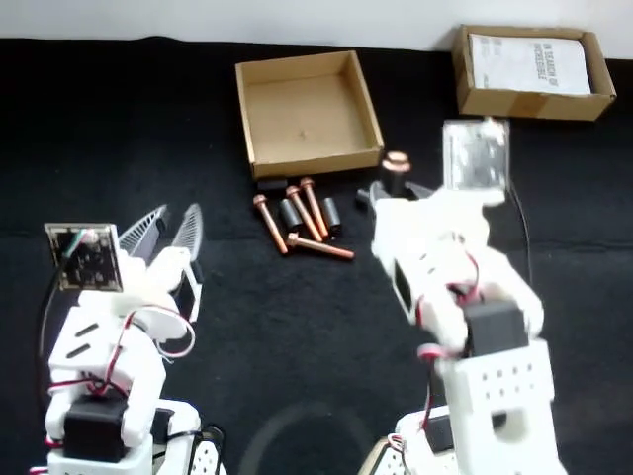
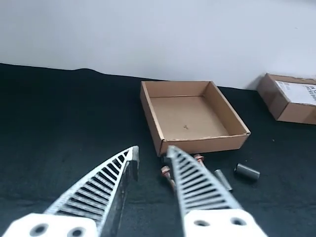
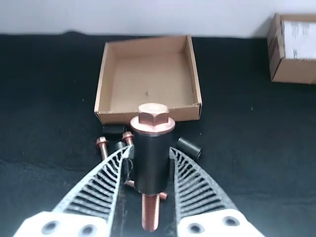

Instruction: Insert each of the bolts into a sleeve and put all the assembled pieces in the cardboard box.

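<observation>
A sleeve [image 3: 149,165] carrying a bolt [image 3: 152,117] is clamped by the right end effector [image 3: 150,149]; the left end effector [image 2: 152,151] is spread apart.

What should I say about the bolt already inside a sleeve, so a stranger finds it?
Find the empty cardboard box. By its near right corner, the right gripper holds one bolt upright. Unlike the bare bolts lying nearby, it wears a dark sleeve.
</observation>
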Robot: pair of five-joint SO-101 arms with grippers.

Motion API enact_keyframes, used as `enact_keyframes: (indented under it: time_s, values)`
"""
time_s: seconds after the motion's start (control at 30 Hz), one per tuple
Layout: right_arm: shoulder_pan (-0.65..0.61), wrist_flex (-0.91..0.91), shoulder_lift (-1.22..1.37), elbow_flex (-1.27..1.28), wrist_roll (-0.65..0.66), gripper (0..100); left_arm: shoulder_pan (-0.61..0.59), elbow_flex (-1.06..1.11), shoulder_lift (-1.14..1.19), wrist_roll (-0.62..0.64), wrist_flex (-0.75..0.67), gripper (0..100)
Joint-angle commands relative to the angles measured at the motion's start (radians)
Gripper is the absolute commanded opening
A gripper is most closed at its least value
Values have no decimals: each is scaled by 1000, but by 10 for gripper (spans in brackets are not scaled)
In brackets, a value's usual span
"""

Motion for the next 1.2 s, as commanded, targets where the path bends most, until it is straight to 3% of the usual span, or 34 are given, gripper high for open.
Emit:
enact_keyframes:
  time_s: [0.0,0.37,0.67,0.87,1.17]
  values:
    - [2,117,193,-289,-8,7,-16,74,-113,-2,2,9]
    - [-50,499,803,-1069,0,7,-68,268,-163,-2,-64,10]
    - [-58,591,1150,-1443,207,7,-165,564,-154,-2,-433,10]
    - [-56,561,1294,-1520,344,7,-162,562,-153,0,-425,10]
    - [-2,354,1443,-1552,430,7,-162,562,-151,0,-222,10]
